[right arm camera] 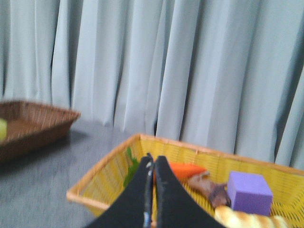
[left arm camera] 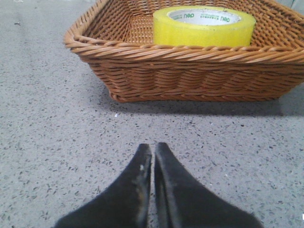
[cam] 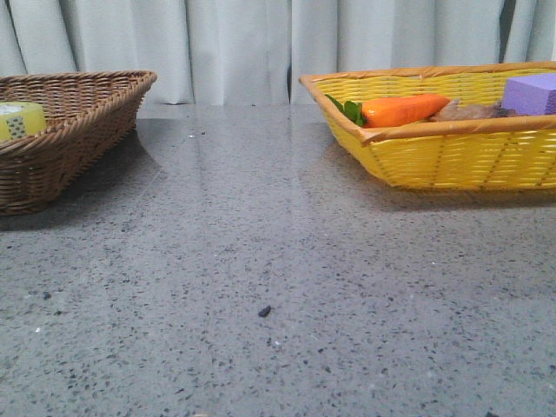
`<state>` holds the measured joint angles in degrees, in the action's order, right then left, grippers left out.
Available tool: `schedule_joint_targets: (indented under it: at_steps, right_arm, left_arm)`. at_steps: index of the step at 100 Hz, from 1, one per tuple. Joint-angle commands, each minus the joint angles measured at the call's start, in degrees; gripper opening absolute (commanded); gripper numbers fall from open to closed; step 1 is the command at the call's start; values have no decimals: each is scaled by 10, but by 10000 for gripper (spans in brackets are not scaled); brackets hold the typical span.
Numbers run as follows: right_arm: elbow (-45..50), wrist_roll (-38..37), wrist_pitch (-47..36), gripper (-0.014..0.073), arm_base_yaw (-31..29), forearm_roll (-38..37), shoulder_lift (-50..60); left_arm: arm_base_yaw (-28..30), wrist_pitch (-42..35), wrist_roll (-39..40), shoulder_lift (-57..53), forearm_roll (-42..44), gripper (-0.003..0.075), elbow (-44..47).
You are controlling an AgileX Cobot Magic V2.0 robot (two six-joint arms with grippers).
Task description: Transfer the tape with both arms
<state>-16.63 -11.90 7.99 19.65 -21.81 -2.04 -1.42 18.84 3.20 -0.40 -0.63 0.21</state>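
Tape (left arm camera: pixel 203 26): one roll in the brown basket (left arm camera: pixel 190 76); one carrot (cam: pixel 404 109), one purple block (cam: pixel 531 93) in the yellow basket (cam: pixel 452 156); left hand (left arm camera: pixel 153 151) and right hand (right arm camera: pixel 151 161) both pressed closed, empty

- Wide roll of glossy tape (left arm camera: pixel 204 27): bright yellow; white core, green print.
- Woven wicker basket (left arm camera: pixel 190 71): brown.
- Plastic woven basket (cam: pixel 452 148): yellow, orange rim.
- Foam block (cam: pixel 532 93): purple.
- Stone tabletop (cam: pixel 261 295): grey, black-speckled.

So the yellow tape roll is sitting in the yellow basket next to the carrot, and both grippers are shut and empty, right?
Not quite. The tape sits in the brown wicker basket, as the left wrist view shows; the yellow basket holds the carrot. The left gripper and right gripper are indeed shut and empty.
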Motion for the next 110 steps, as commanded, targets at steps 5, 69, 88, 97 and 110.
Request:
schedule_joint_targets:
  at_steps: [5,69,88,97,110]
  right_arm:
    - [46,14,-175,-74,-85,71,-8]
    - [184,87,-3,-74,-260,200,37]
    - [184,89,101,-74,-260,200,37]
    - [184,89,101,-74,-260,200,37]
    - [184,89,101,-74,-260,200,37]
  left_arm:
    - [1,-30,6,-16,-1,-21,5]
    - [1,-30,6,-16,-2,-21,5]
    - [1,-30,6,-16,-2,-21,5]
    - [1,-30,6,-16,-2,-21,5]
    - [1,-30,6,-16,-2,-21,5]
